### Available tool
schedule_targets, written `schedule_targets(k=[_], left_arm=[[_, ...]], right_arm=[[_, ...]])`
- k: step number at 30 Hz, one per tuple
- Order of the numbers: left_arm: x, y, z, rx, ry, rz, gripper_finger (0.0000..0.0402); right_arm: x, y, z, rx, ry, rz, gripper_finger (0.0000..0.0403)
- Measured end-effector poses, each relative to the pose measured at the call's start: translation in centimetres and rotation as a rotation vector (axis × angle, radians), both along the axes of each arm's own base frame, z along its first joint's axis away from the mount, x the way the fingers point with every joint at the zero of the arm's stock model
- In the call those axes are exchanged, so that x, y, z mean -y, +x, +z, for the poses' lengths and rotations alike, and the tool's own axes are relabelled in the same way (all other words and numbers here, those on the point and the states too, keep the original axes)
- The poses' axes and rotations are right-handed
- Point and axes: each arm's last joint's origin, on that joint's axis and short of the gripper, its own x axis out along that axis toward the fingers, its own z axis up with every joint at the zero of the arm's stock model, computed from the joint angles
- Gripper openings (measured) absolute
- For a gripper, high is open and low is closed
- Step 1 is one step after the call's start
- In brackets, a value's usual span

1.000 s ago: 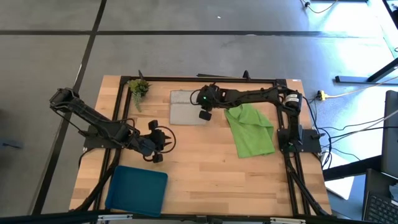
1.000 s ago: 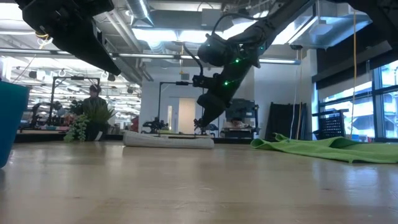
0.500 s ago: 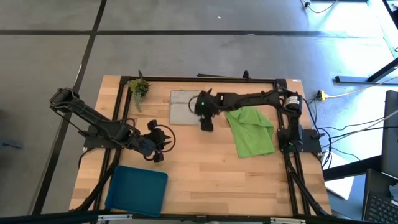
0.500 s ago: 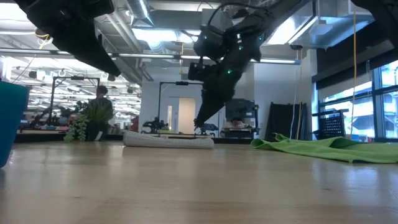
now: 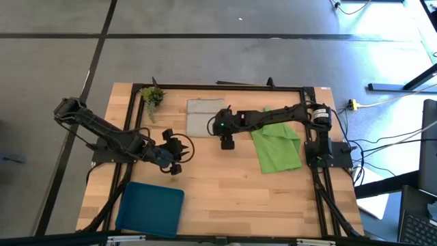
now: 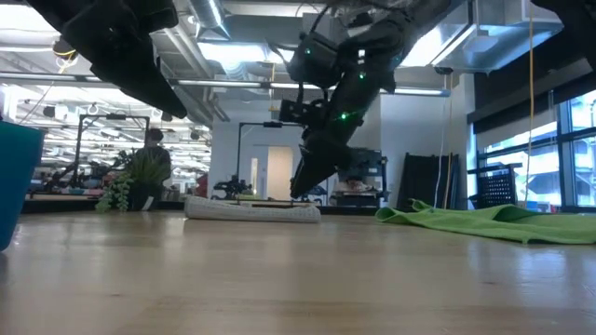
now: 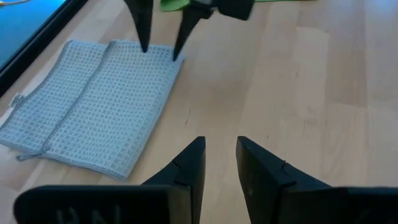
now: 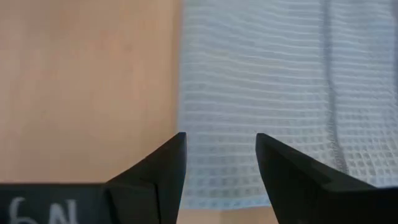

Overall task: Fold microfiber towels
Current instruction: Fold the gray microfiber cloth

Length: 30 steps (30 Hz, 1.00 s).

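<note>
**Grey towel folded, green towel waiting: right gripper over the fold's near corner**

We are looking first at the grey towel (image 5: 205, 117), which is lying flat and already folded into a rectangle near the far edge of the tabletop (image 5: 232, 198); the left wrist view is showing its doubled layers and a stitched hem. The green towel (image 5: 276, 144) is lying rumpled and unfolded just to its right, reaching toward the right arm's base.

The right gripper (image 5: 227, 142) is hanging just above the grey towel's near right corner with its fingers (image 8: 163, 171) apart and nothing between them; its own wrist view is showing the cloth's edge running between the open fingers. The left gripper (image 5: 175, 158) is waiting well apart from both towels, over bare wood, its fingers (image 7: 186, 168) standing close together with a narrow gap and holding nothing. A blue tray (image 5: 150, 208) is sitting at the near left corner and a plant sprig (image 5: 152, 96) at the far left.

We are judging the grey towel done and the green one next. The hazards from here:

- If the open fingers travel sideways while low, they are likely to catch the corner and peel the fold open.
- If the gripper pinches the green towel's crumpled bulk rather than one edge, the fold is likely to come out skewed.
- The towels lie near one another, so dragging the green one could disturb the grey.
</note>
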Motion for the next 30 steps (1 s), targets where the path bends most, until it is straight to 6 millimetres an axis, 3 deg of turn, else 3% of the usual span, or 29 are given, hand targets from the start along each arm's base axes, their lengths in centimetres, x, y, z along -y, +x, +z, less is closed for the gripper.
schedule_targets(k=[7, 16, 30], left_arm=[[0.1, 0.0, 0.0, -0.006, -0.016, -0.015, 0.0084], [0.1, 0.0, 0.0, -0.007, -0.018, -0.015, 0.0084], [0.2, 0.0, -0.1, -0.020, -0.048, -0.046, 0.0084]], right_arm=[[1.4, -1.3, -2.0, 0.020, 0.043, -0.050, 0.0193], [0.8, -2.5, -3.9, -0.016, 0.100, -0.018, 0.0193], [-5.3, -2.4, -4.5, -0.062, 0.182, 0.125, 0.0193]])
